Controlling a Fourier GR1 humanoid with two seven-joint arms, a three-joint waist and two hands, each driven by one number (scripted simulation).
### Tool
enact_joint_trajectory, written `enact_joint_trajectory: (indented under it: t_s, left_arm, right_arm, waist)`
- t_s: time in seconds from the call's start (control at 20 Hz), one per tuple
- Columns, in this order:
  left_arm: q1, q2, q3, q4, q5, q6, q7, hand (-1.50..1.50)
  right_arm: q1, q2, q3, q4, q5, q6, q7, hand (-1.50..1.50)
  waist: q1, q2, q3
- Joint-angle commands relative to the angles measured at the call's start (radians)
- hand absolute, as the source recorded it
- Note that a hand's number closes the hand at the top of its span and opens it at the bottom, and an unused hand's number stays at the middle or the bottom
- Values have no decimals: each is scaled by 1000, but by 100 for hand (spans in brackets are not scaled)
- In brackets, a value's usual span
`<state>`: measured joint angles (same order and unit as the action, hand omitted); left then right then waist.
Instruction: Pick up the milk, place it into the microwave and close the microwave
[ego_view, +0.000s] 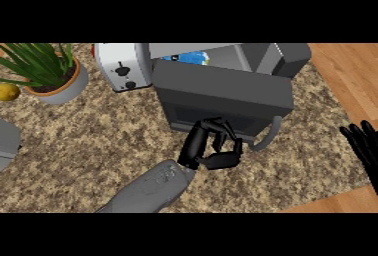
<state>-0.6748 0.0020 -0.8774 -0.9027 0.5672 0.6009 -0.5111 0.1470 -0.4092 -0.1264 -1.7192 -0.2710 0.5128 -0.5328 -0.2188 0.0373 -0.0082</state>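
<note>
The grey microwave stands at the back of the counter, and its dark door is swung partway across the opening. Through the gap above the door a blue and white milk carton shows inside the cavity. My left hand is against the lower front of the door, just left of the grey curved handle, with its fingers curled and nothing in them. My right hand rests open at the right edge of the view, fingers up, away from the microwave.
A white toaster stands directly left of the microwave. Further left is a potted plant, with a yellow lemon at the left edge. A grey object juts in lower left. The speckled counter ends at a wooden floor.
</note>
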Motion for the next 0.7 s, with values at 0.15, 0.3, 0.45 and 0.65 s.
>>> enact_joint_trajectory:
  t_s: [0.15, 0.3, 0.45, 0.65]
  left_arm:
    - [-108, -2, 30, 38, 116, 102, 8, -150]
    - [-142, -2, 30, 76, 151, 133, 35, -150]
    - [-163, -2, 66, 89, 185, 172, 39, -150]
    - [-185, -2, 101, 77, 245, 185, 6, -150]
  right_arm:
    - [-59, -37, -39, -14, -48, 12, 24, -150]
    - [-83, -85, -74, -33, -11, 0, 25, -150]
    - [-149, -175, -161, -82, 116, -79, 8, 150]
    - [-172, -195, -179, -85, 139, -94, -1, 150]
  waist:
    - [-32, 15, 3]
    - [-58, 19, 3]
    - [-66, 18, -1]
    - [-72, 30, 0]
